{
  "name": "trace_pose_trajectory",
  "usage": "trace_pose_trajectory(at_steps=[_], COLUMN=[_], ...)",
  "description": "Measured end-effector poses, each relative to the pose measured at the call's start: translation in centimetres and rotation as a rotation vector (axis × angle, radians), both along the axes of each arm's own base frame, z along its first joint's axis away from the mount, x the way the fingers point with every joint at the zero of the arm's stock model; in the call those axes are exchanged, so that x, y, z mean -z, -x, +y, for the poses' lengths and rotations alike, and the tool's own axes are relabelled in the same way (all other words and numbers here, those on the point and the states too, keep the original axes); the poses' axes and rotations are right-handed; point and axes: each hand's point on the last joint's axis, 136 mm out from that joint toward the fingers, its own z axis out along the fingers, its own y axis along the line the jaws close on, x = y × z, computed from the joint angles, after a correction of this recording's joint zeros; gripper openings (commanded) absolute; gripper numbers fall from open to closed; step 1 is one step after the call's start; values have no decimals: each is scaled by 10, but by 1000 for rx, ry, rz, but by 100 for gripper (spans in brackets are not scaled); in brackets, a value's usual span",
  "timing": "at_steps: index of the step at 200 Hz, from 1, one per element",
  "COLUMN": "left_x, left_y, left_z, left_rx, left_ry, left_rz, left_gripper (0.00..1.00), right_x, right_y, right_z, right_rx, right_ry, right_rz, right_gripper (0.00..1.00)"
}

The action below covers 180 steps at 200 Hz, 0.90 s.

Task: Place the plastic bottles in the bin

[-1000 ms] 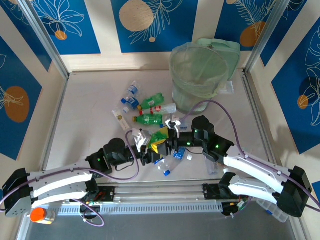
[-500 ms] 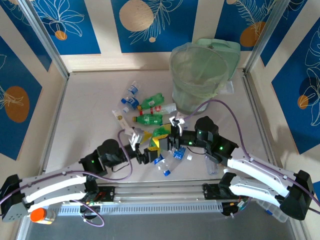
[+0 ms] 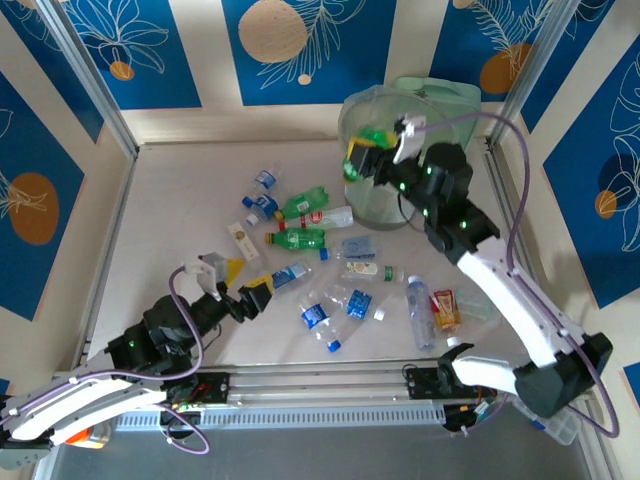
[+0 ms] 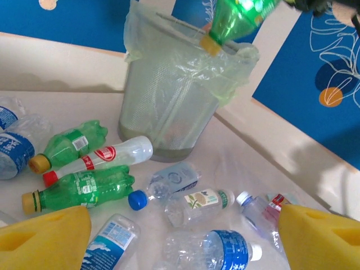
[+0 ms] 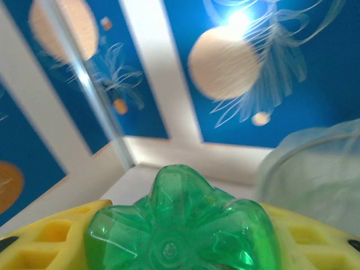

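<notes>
Two arms: right hand (image 3: 367, 150) above bin (image 3: 388, 205), around green bottle (image 5: 183, 230); left hand (image 3: 246, 282) low, wide apart.

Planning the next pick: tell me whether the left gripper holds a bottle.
No: the left gripper has its yellow pads wide apart with nothing between them.

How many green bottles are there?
3 green bottles: one in the right gripper over the bin's rim, two lying on the table left of it. More may hide inside.

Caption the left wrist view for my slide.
A green bottle hangs cap-down above the lined bin, with crushed bottles scattered across the table below.
</notes>
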Motion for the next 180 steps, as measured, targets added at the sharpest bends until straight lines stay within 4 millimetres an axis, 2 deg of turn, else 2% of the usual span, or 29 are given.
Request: trace_pose_trajectory(at_steps=[20, 33, 67, 86, 131, 150, 180], left_x=[3, 5, 14, 19, 24, 24, 24], left_y=[0, -1, -4, -5, -6, -7, -7], left_z=[-1, -2, -7, -9, -12, -12, -12], left_rx=[2, 2, 3, 3, 4, 3, 3], left_ry=[-17, -30, -67, -82, -101, -103, -103], left_rz=[-6, -6, 10, 19, 29, 30, 30], left_gripper=[86, 86, 86, 86, 87, 87, 87], right_x=[-8, -6, 20, 47, 120, 153, 198], right_y=[-39, -61, -111, -135, -180, -192, -197], right_z=[-26, -40, -66, -67, -53, -50, -46], right_rx=[92, 137, 208, 206, 167, 161, 144], right_ry=[6, 13, 43, 69, 145, 181, 236], right_rz=[16, 35, 138, 228, 458, 541, 661], right_gripper=[40, 39, 39, 40, 44, 46, 52])
